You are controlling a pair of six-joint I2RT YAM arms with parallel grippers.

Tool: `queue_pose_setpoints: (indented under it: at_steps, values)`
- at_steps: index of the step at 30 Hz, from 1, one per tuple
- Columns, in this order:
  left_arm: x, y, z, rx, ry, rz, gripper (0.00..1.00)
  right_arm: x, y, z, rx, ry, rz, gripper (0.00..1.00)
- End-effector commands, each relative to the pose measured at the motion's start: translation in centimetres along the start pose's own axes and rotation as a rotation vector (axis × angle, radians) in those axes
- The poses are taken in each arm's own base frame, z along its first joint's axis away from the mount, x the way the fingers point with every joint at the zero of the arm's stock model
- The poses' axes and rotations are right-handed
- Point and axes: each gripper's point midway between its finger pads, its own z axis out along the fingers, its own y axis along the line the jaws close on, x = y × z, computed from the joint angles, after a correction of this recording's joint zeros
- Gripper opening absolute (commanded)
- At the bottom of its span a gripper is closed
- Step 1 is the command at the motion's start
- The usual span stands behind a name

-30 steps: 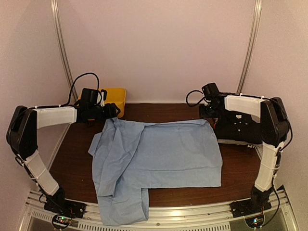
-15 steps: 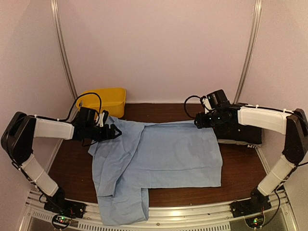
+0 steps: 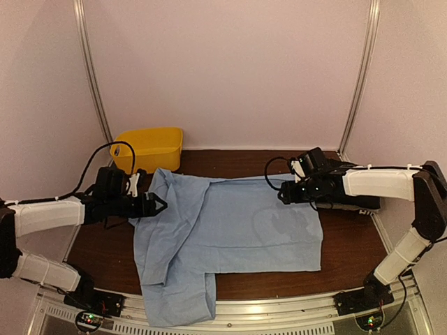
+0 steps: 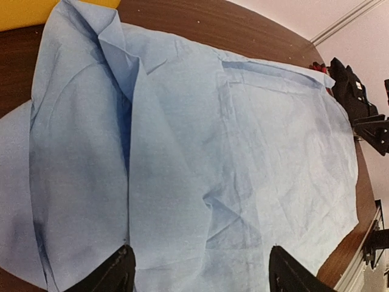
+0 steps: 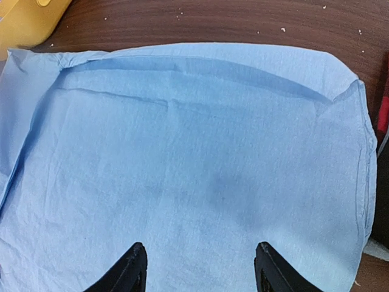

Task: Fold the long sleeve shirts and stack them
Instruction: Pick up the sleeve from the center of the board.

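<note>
Shirts: blue one (image 3: 230, 223) (maybe black one (image 3: 360, 204))

Shirt (image 3: 230, 223) lies spread on table (image 3: 349, 246), bin (image 3: 150, 144) behind its left corner

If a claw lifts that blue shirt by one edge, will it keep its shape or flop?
Probably flops: the light blue shirt lies creased and folded over itself, one end draped past the table's near edge. It looks thin, so likely light, and might bunch rather than slide when pushed.
</note>
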Motion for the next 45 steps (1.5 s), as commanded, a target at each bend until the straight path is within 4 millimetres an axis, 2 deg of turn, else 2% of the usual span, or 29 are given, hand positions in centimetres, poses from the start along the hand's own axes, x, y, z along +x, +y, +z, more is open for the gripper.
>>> queue_pose_setpoints:
  at_steps: [1, 4, 9, 15, 19, 22, 24, 29, 34, 42, 45]
  values:
    - [3.4, 1.1, -2.2, -0.078, 0.038, -0.047, 0.76, -0.4, 1.2, -0.8, -0.046, -0.05, 0.02, 0.61]
    - [5.6, 1.6, -2.9, -0.092, 0.06, -0.084, 0.73, 0.0, 1.4, -0.8, -0.052, -0.046, 0.022, 0.61]
    - [8.9, 2.1, -2.9, -0.131, 0.102, -0.144, 0.67, 0.3, 2.0, -0.8, -0.064, -0.045, 0.024, 0.61]
    - [10.9, 2.6, -2.5, -0.16, 0.13, -0.176, 0.62, 1.0, 2.2, -0.7, -0.072, -0.039, 0.023, 0.61]
    - [11.5, 3.0, -2.1, -0.177, 0.149, -0.165, 0.57, 1.4, 2.1, -0.6, -0.073, -0.03, 0.022, 0.61]
    - [11.7, 2.8, -1.7, -0.162, 0.156, -0.154, 0.49, 1.7, 2.0, -0.5, -0.072, -0.026, 0.022, 0.61]
    - [11.9, 2.7, -1.5, -0.15, 0.167, -0.148, 0.41, 2.0, 1.9, -0.3, -0.069, -0.021, 0.024, 0.61]
    - [11.8, 2.5, -1.4, -0.144, 0.167, -0.14, 0.3, 2.4, 1.8, -0.1, -0.069, -0.017, 0.027, 0.61]
    - [11.9, 2.5, -1.3, -0.139, 0.168, -0.139, 0.22, 2.5, 1.7, 0.1, -0.065, -0.012, 0.026, 0.61]
    - [12.3, 2.4, -0.9, -0.122, 0.18, -0.142, 0.14, 2.7, 1.6, 0.2, -0.061, -0.008, 0.027, 0.61]
    - [11.9, 2.0, -0.9, -0.107, 0.17, -0.139, 0.06, 2.8, 1.5, 0.2, -0.058, -0.006, 0.028, 0.61]
